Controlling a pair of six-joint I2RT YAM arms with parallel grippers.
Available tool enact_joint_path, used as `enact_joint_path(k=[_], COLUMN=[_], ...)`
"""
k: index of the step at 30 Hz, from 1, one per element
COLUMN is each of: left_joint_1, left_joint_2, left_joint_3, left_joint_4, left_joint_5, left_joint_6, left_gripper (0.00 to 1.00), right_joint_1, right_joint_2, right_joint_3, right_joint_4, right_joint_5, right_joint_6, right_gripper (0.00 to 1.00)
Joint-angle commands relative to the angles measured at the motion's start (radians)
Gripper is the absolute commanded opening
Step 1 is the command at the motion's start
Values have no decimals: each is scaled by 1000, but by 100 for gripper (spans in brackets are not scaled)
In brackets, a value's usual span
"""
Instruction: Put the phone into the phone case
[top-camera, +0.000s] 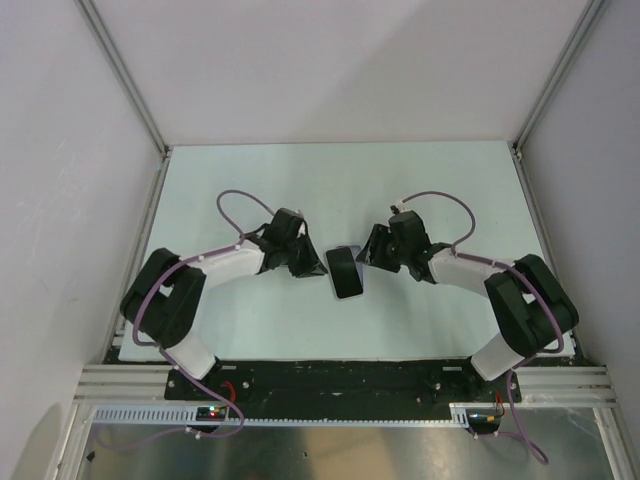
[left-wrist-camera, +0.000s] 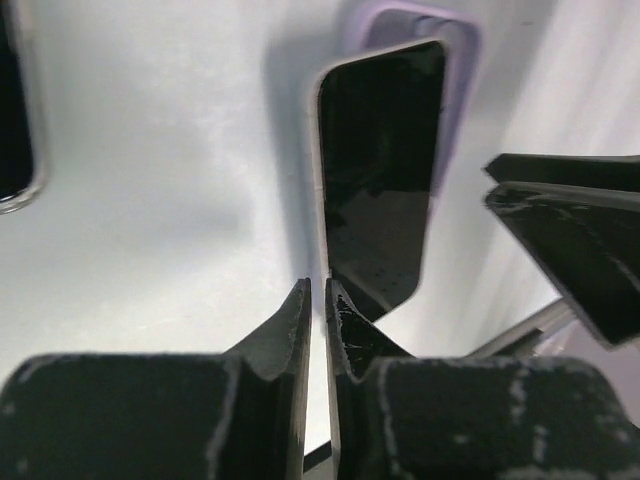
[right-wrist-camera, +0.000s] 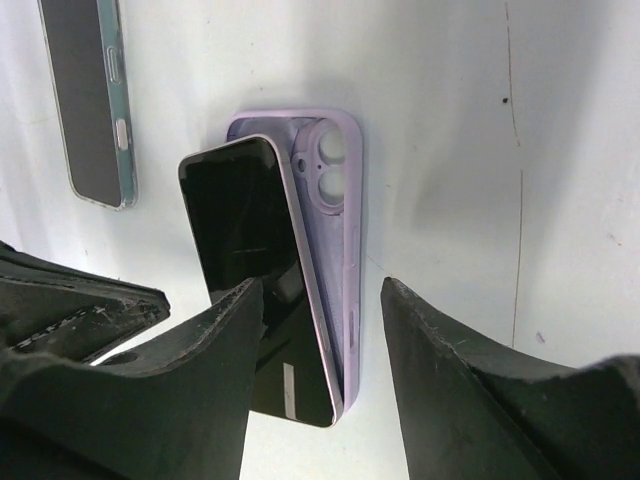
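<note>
Phone (right-wrist-camera: 240, 225) tilts half-seated in lilac case (right-wrist-camera: 342, 250), lengthwise between arms: right jaws wide astride it, left jaws pinched narrow.

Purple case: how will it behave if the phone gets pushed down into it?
The case looks thin-walled, so its rim probably flexes as the phone presses in. It lies flat on the smooth table, so a sideways push likely slides it. The phone, tilted on one rim, may slip off.
</note>
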Motion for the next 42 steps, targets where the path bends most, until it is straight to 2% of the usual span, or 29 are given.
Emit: enact_joint_path(k=[1,7,12,18,27,34,42], left_joint_1=[3,0,-6,-7,-7,-6,-7], left_joint_2=[8,37,66,114,173,211,248], left_joint_3=[45,69,108,147,183,226,274], left_joint_4=[-139,-147,-146,-147,-146,-148,-148], left_joint_5=[-117,-113,-107,-107,-113,-105,-86], left_joint_6=[91,100,104,106,104,109,111], left_gripper=[14,24,27,21,15,14,15], right_joint_1=[-3,-3,-4,-4,-5,-10,-21], right_joint_2=[29,62,92,113,128,134,142], right_joint_3=[51,70,97,127,147,159,165], right_joint_4=[7,11,10,-6,-20,-54,-59], right_joint_5=[-22,-20,-25,-16,15,87,87], right_joint_6=[-39,-35,-34,-33,-28,-3,-5], right_gripper=[56,54,51,41,35,19,16])
